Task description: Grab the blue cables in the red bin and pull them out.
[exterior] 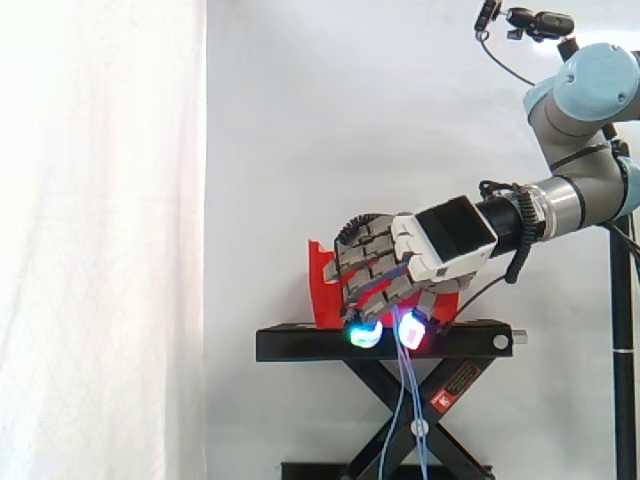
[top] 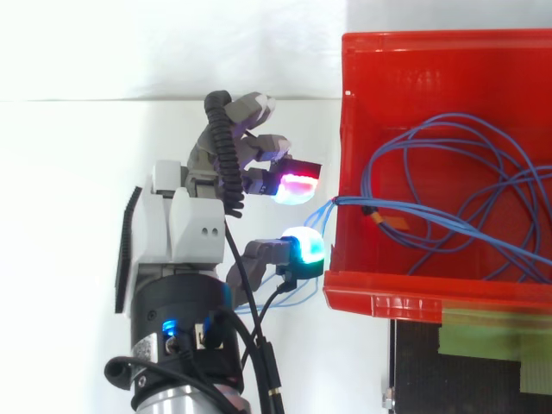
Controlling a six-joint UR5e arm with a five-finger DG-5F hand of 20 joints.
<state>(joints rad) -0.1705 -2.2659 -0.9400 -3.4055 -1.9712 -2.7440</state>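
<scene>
Drawing straight back from the red bin (top: 388, 293), hand (top: 185, 228) clenched on the blue cables (top: 405, 207) just outside the bin's front wall, most of the loops coiled inside the bin, holding the pinch firm and the pull slow to avoid snagging on that wall.
</scene>
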